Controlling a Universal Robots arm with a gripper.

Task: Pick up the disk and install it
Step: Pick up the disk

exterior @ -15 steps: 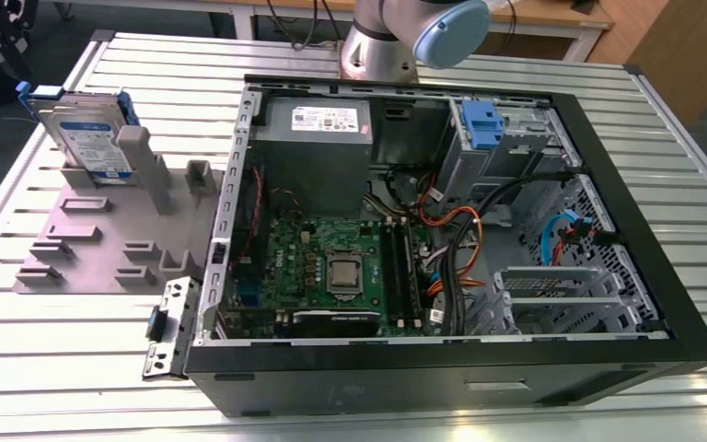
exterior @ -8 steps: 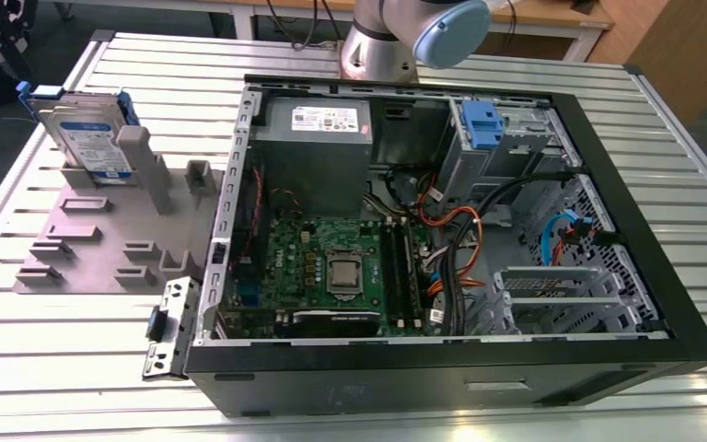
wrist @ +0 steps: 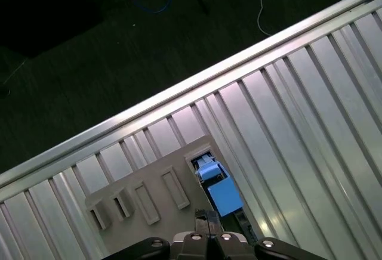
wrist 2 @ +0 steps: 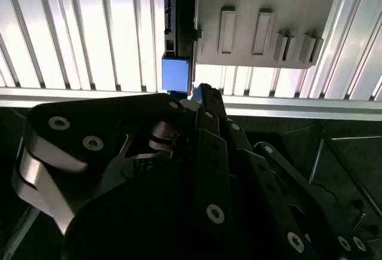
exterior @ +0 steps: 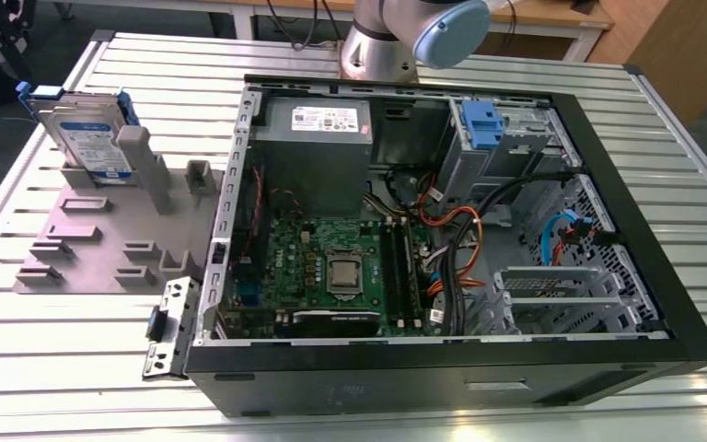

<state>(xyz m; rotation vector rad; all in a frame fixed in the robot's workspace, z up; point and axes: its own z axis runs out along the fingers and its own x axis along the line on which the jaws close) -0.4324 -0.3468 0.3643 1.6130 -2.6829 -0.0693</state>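
Firstly, in the exterior view we find the disk (exterior: 84,138) standing on edge in a slot of the grey fixture plate (exterior: 96,244). It is to the exterior view's left of the open computer case (exterior: 452,230), and both rest on the slatted table (exterior: 34,341). We judge that this upright seating offers the disk's upper edge to a grasp from above. We also judge that the case lies on its side with the panel off so that its drive cage (exterior: 501,138) is reachable from overhead. The arm (exterior: 409,37) rises behind the case, and nothing grips the disk. In the second wrist view the gripper (wrist 2: 200,93) hangs above the table's (wrist 2: 71,33) edge, in line with the blue-bracketed end of the disk (wrist 2: 176,74) and apart from it, with the fixture plate (wrist 2: 268,9) just beside the disk. The gripper is clenched shut, and we see nothing carried by it. In the first wrist view the gripper (wrist: 207,217) looks down on the disk (wrist: 219,191) edge-on, seated at one end of the fixture plate (wrist: 161,167), with bare table (wrist: 310,123) beyond. We assess the pick-up as not yet made and the disk as not yet installed.
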